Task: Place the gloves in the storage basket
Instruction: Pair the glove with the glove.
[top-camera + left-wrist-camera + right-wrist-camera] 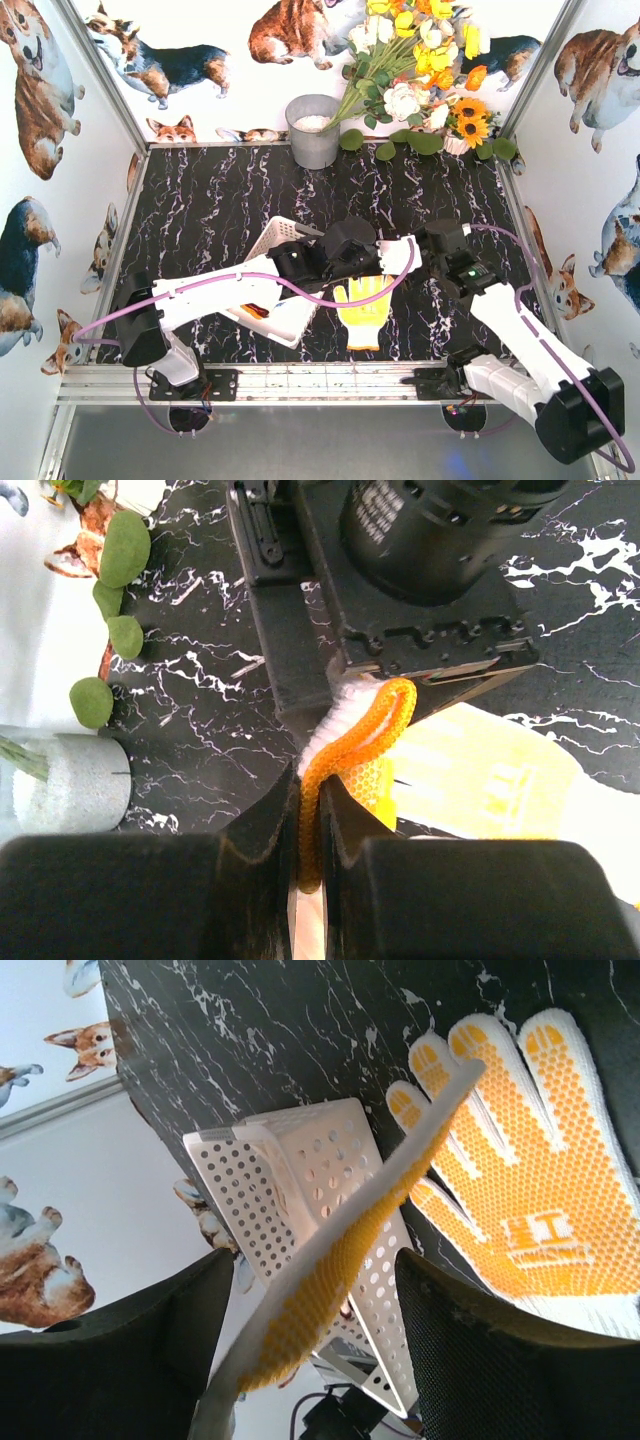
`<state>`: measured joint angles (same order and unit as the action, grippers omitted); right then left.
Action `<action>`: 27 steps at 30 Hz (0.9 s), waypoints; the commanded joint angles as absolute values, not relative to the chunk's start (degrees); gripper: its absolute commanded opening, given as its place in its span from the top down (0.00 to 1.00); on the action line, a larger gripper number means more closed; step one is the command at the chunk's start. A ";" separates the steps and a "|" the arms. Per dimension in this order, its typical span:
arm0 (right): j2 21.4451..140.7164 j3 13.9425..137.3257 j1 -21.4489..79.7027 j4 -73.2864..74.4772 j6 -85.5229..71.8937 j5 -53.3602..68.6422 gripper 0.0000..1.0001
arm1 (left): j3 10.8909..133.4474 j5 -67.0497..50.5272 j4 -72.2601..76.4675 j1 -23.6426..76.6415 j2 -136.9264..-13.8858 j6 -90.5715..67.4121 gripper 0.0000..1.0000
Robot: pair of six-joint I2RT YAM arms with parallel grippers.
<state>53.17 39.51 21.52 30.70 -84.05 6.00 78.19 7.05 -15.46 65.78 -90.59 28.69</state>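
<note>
the glove (355, 740) is seen pinched by the left gripper (308, 792) only from its wrist, the right gripper (315, 1265) spread, the basket (277, 232) half hidden by arms (230, 290).

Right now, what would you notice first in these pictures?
Probably the bright yellow-dotted glove lying flat on the black marble table near the front edge, beside the white basket. Next, the bouquet of yellow and white flowers at the far right corner. Up close, the left end effector pinches a second glove by its orange cuff.
</note>
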 commanded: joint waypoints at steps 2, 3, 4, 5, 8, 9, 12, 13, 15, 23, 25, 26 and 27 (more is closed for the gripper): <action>56.78 38.62 20.75 22.76 -81.46 5.46 0.35 | 77.78 5.54 -13.46 65.74 -89.24 31.80 1.00; 57.50 38.93 20.62 22.10 -80.65 5.20 0.37 | 77.78 5.48 -13.64 65.74 -89.36 32.14 1.00; 58.24 39.24 20.51 21.57 -79.72 4.75 0.42 | 77.74 5.56 -13.77 65.74 -89.46 32.60 1.00; 58.84 39.73 20.42 21.26 -78.59 4.11 0.47 | 77.66 5.94 -13.82 65.74 -89.59 33.06 1.00; 60.08 41.11 20.00 19.60 -75.19 1.95 0.80 | 77.52 7.19 -13.80 65.66 -90.26 35.01 1.00; 60.30 41.43 19.89 19.00 -74.50 1.17 0.90 | 77.52 7.58 -13.73 65.51 -90.52 35.61 1.00; 60.27 41.68 19.60 15.55 -71.84 -1.92 1.00 | 77.73 7.23 -12.93 64.08 -91.49 36.25 1.00; 60.22 41.62 19.53 14.33 -70.66 -3.43 1.00 | 77.94 6.13 -12.77 63.29 -92.09 36.03 1.00; 60.20 41.11 19.51 11.77 -67.40 -6.39 1.00 | 79.05 5.25 -13.01 61.71 -93.70 36.18 1.00; 61.60 32.84 19.53 -4.54 -58.77 -11.56 1.00 | 79.58 8.06 -11.93 61.02 -100.45 41.31 1.00; 62.05 31.25 19.51 -7.20 -57.06 -11.78 1.00 | 80.13 9.28 -11.61 60.64 -101.66 42.63 1.00; 62.19 30.94 19.51 -8.29 -56.37 -11.81 1.00 | 80.79 9.36 -11.65 60.31 -102.09 42.97 1.00; 62.18 30.80 19.51 -8.80 -55.90 -11.70 1.00 | 81.44 9.13 -11.68 59.82 -102.42 43.23 1.00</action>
<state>62.26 31.51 19.75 2.02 -61.12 -8.71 79.22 7.40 -12.95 61.17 -101.34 40.10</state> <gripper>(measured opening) 0.058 0.023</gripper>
